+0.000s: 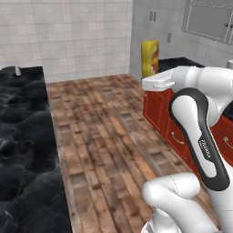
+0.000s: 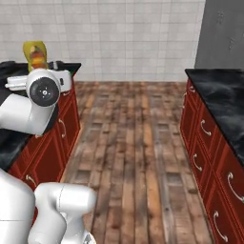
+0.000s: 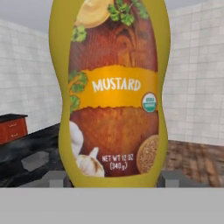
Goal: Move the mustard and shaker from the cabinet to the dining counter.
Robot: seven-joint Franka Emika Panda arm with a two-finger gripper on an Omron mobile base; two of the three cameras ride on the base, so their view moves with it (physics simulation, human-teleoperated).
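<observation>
Two gripper fingertips snug around the mustard

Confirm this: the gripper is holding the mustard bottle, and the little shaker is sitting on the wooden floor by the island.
One thing is off. The shaker is not on the floor; the left base view shows it standing on the black marble dining counter, at its far end. The rest holds: the gripper is closed on the mustard.
</observation>
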